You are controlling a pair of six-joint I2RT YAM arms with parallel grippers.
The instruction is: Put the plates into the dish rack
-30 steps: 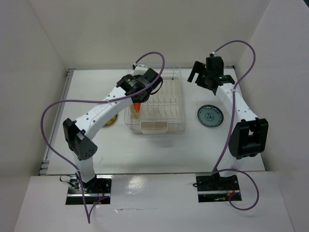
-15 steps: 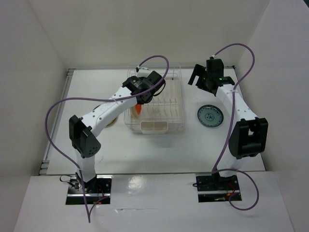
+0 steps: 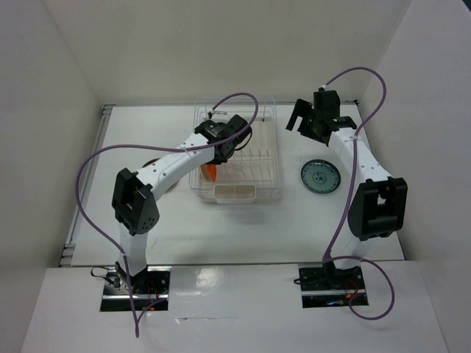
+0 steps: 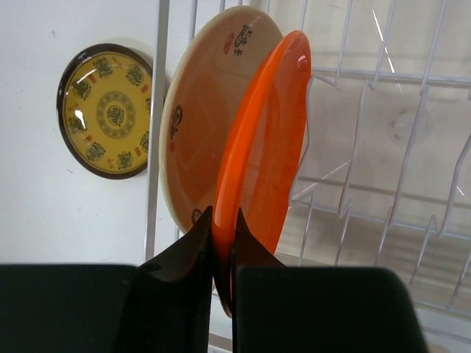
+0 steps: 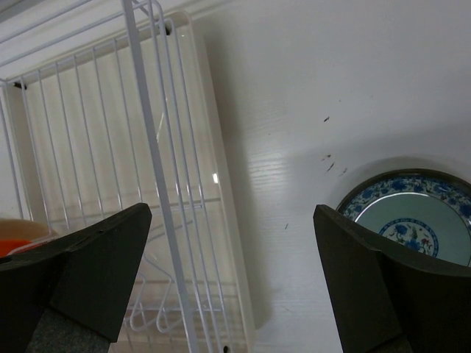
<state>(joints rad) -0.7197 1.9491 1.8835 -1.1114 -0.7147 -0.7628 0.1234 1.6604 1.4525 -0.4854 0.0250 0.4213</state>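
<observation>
Right wrist: blue-green plate half off-frame

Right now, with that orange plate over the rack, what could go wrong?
The left tool pinches the plain orange round plate by its rim only, so it might slip or swing. It hangs close to the upright pale beige plate and could knock it. If released off the tines of the white wire dish rack, it may topple.
</observation>
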